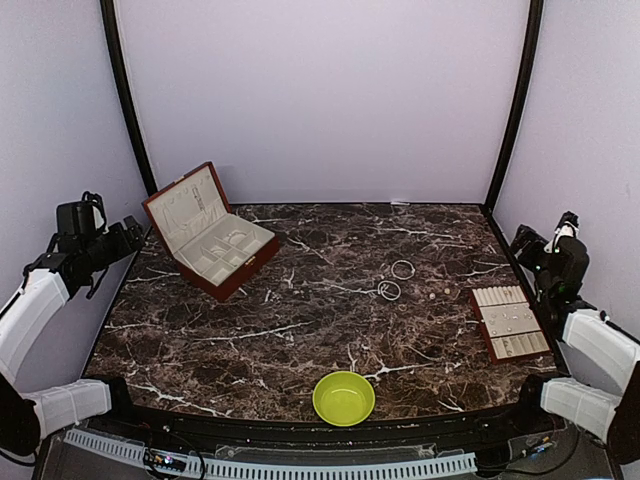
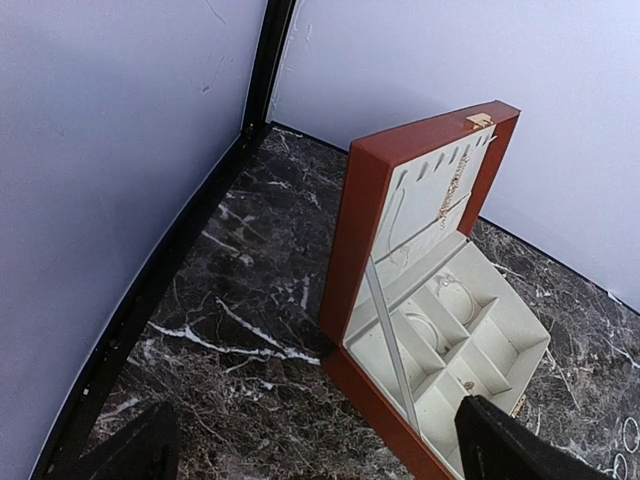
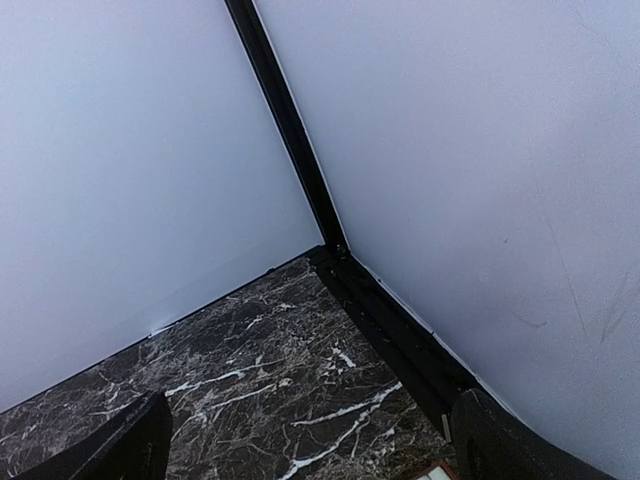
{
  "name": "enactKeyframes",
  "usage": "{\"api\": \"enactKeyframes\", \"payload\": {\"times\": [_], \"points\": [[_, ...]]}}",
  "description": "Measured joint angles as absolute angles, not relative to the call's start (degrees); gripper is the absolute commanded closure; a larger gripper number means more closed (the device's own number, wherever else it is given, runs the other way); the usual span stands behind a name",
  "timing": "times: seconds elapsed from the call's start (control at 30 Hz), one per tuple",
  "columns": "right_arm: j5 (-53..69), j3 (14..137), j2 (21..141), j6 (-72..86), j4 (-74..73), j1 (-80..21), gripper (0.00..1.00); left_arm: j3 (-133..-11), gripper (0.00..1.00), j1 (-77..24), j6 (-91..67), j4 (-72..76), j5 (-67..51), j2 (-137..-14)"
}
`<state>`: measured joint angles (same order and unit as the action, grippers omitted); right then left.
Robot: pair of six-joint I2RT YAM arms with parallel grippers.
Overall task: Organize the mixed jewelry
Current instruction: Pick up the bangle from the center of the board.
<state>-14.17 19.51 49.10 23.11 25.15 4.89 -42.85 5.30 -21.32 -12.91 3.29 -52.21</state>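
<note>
The mixed jewelry lies on the marble right of centre: two thin silvery hoops (image 1: 402,269) (image 1: 389,290), with tiny pale beads (image 1: 432,297) beside them. The same hoops show at the lower right edge of the left wrist view (image 2: 630,432). My left gripper (image 1: 130,234) (image 2: 320,462) hovers open at the far left, aimed at the open red-brown box (image 1: 210,232) (image 2: 440,300), with nothing between its fingers. At the far right my right gripper (image 1: 524,242) (image 3: 310,458) stands open and empty over the table's back corner, above the padded tray (image 1: 510,322).
A lime-green bowl (image 1: 344,397) sits at the near edge, centre. The box's cream compartments hold thin rings (image 2: 455,292), and a gold chain (image 2: 455,190) hangs in its lid. Walls and black corner posts (image 3: 300,140) enclose the table on three sides.
</note>
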Motion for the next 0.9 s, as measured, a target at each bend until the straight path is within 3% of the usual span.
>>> {"api": "enactKeyframes", "payload": {"times": [0.27,0.53,0.77,0.9], "points": [[-12.6,20.6,48.6,23.2,21.9,4.9,0.02,-43.0,0.01,5.3,-20.1,-13.6,2.5,-51.9],[-1.3,27.2,50.2,21.5,16.6,4.1,0.02,-49.4,0.12,4.8,-15.6,-15.9,-6.8,-50.0],[3.4,40.6,62.5,16.1,8.5,-8.8,0.02,-62.8,0.12,-6.4,-10.0,-18.5,-9.0,-54.5],[-0.1,45.5,70.3,13.3,4.2,-17.3,0.09,-65.0,0.12,-13.6,-6.5,-17.4,-10.8,-61.6]]}}
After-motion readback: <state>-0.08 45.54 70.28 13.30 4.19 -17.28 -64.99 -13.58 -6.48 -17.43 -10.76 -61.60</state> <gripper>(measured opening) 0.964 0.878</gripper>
